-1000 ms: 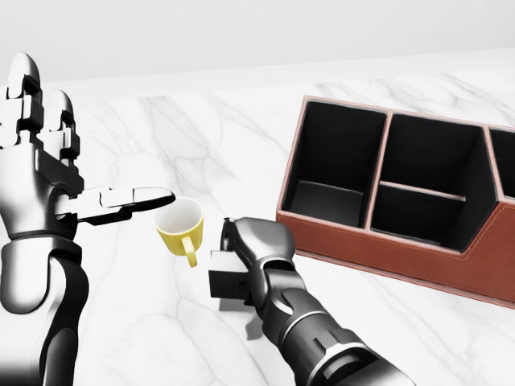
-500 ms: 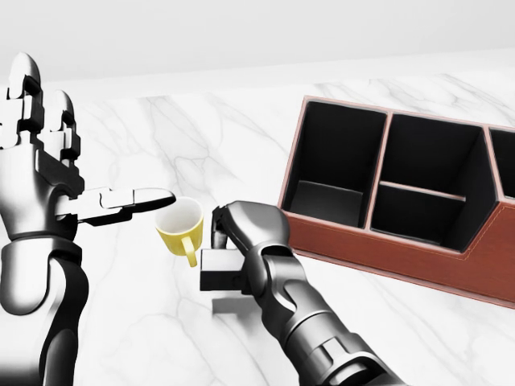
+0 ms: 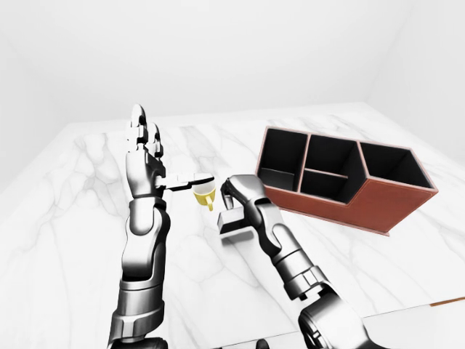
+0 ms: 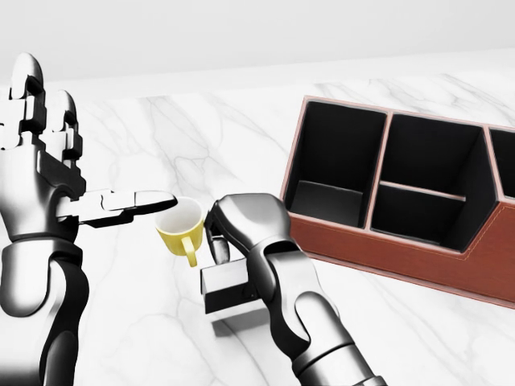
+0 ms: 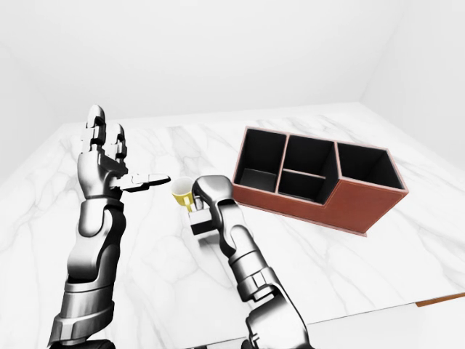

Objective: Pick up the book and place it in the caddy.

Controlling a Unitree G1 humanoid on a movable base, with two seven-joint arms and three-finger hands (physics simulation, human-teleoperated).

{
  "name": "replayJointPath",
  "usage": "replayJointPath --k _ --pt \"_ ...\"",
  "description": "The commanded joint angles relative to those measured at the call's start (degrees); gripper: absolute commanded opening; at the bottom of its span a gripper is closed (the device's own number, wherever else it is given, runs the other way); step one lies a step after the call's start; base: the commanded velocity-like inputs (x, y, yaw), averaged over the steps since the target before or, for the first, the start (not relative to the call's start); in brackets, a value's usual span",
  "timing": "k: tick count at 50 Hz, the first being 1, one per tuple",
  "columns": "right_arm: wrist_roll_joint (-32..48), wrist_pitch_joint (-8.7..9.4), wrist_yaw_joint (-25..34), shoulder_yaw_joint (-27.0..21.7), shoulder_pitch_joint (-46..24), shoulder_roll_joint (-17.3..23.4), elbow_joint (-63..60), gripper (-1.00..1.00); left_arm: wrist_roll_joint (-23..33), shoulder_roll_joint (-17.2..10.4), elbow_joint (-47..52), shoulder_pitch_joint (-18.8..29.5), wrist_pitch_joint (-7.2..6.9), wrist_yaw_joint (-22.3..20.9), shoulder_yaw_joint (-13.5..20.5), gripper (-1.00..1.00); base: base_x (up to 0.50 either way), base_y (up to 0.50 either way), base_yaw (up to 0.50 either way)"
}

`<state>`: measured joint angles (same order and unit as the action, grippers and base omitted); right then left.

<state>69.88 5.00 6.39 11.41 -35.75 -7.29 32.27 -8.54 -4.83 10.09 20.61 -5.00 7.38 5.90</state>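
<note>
A white marble surface (image 3: 80, 196) with grey veins fills a plain white-walled room. The right hand (image 4: 241, 229) has its fingers closed around the dark book (image 4: 229, 288), held just above the surface beside a yellow mug (image 4: 181, 227). The left hand (image 4: 44, 153) stands upright, fingers held close together. The brown caddy (image 3: 378, 203), with 4 black compartments, sits right of the book.
</note>
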Motion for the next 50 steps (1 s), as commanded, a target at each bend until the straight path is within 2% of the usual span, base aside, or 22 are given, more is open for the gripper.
replayJointPath --k 1,9,16,23,28,31,50 --pt "8.9 0.00 8.2 0.1 5.5 0.5 -15.0 -1.00 0.1 0.1 0.1 -0.1 0.00 -0.2 0.0 1.00 0.00 0.00 0.00" --pt "13.4 0.00 15.3 -1.0 6.4 0.2 -24.7 -1.00 0.1 0.1 0.4 -0.2 0.00 -0.4 -0.1 1.00 0.00 0.00 0.00" --pt "13.6 0.00 19.0 -3.0 5.0 0.7 -30.3 -1.00 0.1 0.1 0.6 -0.4 0.00 -0.6 -0.2 1.00 0.00 0.00 0.00" --pt "10.1 0.00 20.0 -5.3 2.5 2.2 -33.1 -1.00 0.5 0.2 0.4 -0.4 0.00 -0.7 -0.2 1.00 0.00 0.00 0.00" --pt "7.8 0.00 20.8 -7.1 0.7 5.0 -35.8 -1.00 0.4 0.2 0.3 -0.4 0.00 -0.7 -0.2 1.00 0.00 0.00 0.00" --pt "5.6 0.00 20.8 -8.4 -0.7 5.0 -37.1 -1.00 0.4 0.2 0.6 -0.6 0.00 -1.0 -0.3 1.00 0.00 0.00 0.00" --pt "5.6 0.00 25.9 -10.7 -4.2 10.8 -37.1 -1.00 0.6 0.4 1.0 -0.9 0.00 -1.3 -0.4 1.00 0.00 0.00 0.00"
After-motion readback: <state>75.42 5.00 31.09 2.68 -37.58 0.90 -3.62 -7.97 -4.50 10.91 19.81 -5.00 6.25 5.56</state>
